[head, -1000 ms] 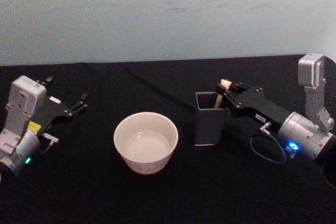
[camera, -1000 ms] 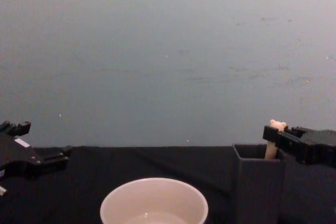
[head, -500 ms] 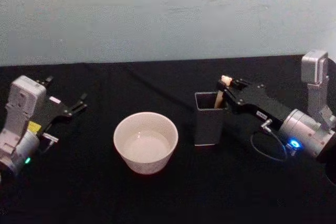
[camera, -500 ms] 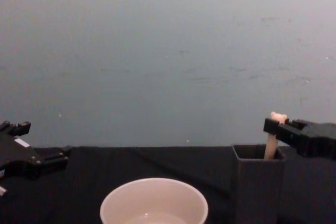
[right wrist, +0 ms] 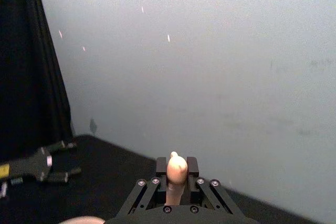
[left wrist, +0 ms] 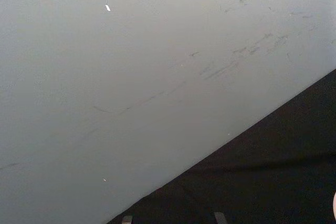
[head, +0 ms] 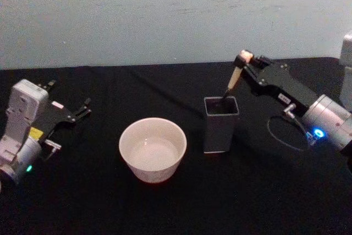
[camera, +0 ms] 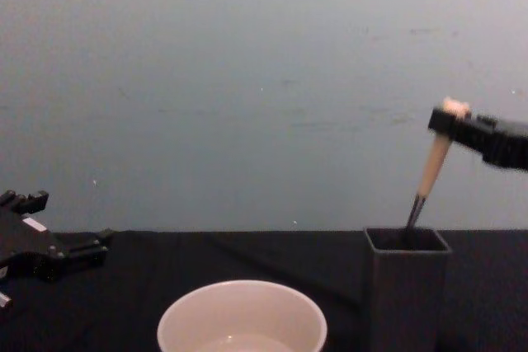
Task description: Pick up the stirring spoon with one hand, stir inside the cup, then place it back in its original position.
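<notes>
**Right jaws clamped on the spoon, tip not yet clear of the holder**

The jaws of the right gripper [head: 247,62] are closed on the top of the stirring spoon [head: 235,75]. This is a slim stick with a cream-beige handle and a thin grey metal lower shaft, and the grip sits just under its tiny bear head. In the right wrist view that head pokes up between the two fingers [right wrist: 192,165].

The spoon hangs tilted, with its top leaning toward the right arm. The metal shaft runs down into the open mouth of the dark grey square holder [head: 221,127]. The chest view shows the shaft crossing the rim, and its lowest end is hidden behind the holder's wall.

The step in hand looks like drawing the spoon out. This is best done by raising it along its own slant until the tip is plainly above the rim, and only then carrying it sideways. An early sideways move could catch the shaft on the wall and tip the holder. The clamp should be firm, since so slim a handle may pivot in the jaws.

The wide round cream-white cup [head: 153,149] stands on the black-covered desk [head: 165,207] near the holder, on its left and not touching it.

The left gripper [head: 70,93], jaws apart, lies parked at the desk's far left, well apart from the cup.
</notes>
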Robot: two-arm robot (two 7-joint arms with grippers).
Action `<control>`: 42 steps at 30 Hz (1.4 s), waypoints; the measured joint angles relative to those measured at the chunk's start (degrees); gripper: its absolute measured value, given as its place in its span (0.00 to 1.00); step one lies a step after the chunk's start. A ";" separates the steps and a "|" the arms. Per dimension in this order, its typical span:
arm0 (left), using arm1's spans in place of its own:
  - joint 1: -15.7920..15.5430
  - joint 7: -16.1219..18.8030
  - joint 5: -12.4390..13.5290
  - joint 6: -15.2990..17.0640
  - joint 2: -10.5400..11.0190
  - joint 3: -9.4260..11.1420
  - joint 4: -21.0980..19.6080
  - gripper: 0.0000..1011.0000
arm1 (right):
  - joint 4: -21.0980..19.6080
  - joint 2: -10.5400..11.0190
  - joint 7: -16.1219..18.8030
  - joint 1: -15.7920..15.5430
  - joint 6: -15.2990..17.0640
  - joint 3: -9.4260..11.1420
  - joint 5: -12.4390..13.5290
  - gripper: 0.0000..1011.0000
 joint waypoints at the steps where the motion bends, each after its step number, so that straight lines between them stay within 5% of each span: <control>1: 0.00 0.00 0.00 0.00 0.00 0.00 0.00 0.99 | -0.29 -0.02 0.00 0.07 -0.14 0.10 0.22 0.21; 9: 0.00 0.00 0.00 0.00 0.00 0.00 0.00 0.99 | -2.03 -0.68 0.16 1.35 -1.55 0.37 1.41 0.21; 18: 0.00 0.00 0.00 0.00 0.00 0.00 0.00 0.99 | -1.84 -2.16 1.37 3.30 -2.21 -1.88 1.96 0.21; 25: 0.00 0.00 0.00 0.00 0.00 0.00 0.00 0.99 | -0.64 -3.03 3.28 4.85 -2.18 -5.56 0.70 0.21; 42: 0.00 0.00 0.00 0.00 0.00 0.00 0.00 0.99 | 1.23 -2.94 7.27 5.84 -3.19 -15.33 -7.59 0.21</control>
